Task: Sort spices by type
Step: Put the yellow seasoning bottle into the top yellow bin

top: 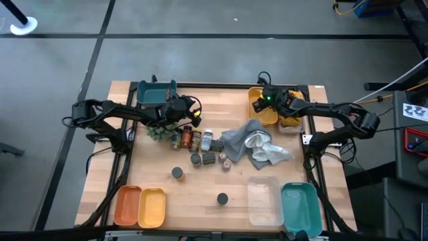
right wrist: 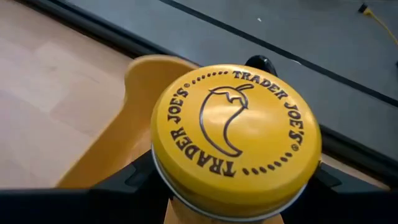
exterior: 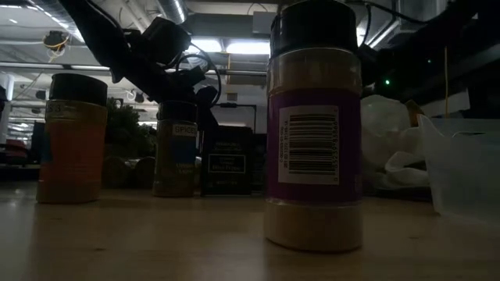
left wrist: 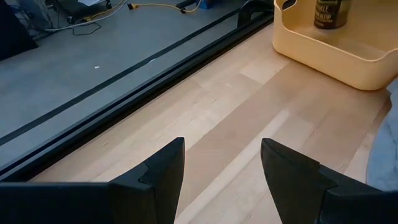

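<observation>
The sorting looks barely begun. The right gripper (top: 257,102) hangs over the yellow bin (top: 266,114) at the table's far right edge, its jaws closed around a yellow-lidded jar (right wrist: 235,138). The wrist view shows the lid pinched between the 2 dark fingers, with the bin's rim just behind it. That bin shows no other jar, seen from the left wrist. This jar seems about to go in, though it is not yet set down.

Most of the spices remain unsorted. A cluster of jars (top: 190,138) lies beside the green plant ball (top: 159,131), a few more dark-lidded ones (top: 209,158) sit near the grey cloth (top: 239,140), and 2 strays (top: 177,173) (top: 222,198) stand apart toward the near side. The orange tray (top: 126,205), yellow tray (top: 152,207), clear tub (top: 263,199) and teal tray (top: 299,205) along the near edge look unfilled.

The left gripper (top: 192,115) hovers over bare wood near the jar cluster, jaws partly apart and holding nothing.

The held lid is glossy enamelled metal, round and slightly domed, printed with a chilli outline. The low view shows cylindrical jars (exterior: 313,125) with powder contents, paper labels and ribbed dark caps. The table (top: 200,181) is pale matte wood; the cloths are soft and crumpled.
</observation>
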Controlling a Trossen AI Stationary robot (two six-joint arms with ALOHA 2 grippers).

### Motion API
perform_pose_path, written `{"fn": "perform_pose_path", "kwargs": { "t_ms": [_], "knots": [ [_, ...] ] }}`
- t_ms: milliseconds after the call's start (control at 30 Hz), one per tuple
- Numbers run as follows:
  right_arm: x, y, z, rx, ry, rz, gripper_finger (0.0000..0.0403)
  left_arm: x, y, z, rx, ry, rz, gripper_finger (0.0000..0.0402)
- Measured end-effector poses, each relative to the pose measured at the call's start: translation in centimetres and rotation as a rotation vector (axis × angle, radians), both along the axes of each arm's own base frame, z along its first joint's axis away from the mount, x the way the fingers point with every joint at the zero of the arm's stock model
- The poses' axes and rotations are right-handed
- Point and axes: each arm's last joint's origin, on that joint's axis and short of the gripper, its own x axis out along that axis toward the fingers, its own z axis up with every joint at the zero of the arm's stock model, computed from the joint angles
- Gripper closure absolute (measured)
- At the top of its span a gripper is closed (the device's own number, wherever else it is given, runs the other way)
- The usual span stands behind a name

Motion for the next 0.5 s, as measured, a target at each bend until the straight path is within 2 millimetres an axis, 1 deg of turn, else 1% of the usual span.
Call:
{"fn": "perform_pose_path", "kwargs": {
  "t_ms": [133, 500],
  "knots": [
    [-0.07, 0.05, -0.39, -0.037, -0.046, -0.003, 0.0178, 0.0, 0.0, 0.0, -0.003, -0.004, 0.002, 0.0205],
    [-0.34, 0.21, -0.76, -0.02, -0.006, -0.008, 0.016, 0.0, 0.0, 0.0, -0.009, -0.01, 0.007, 0.0205]
  ]
}}
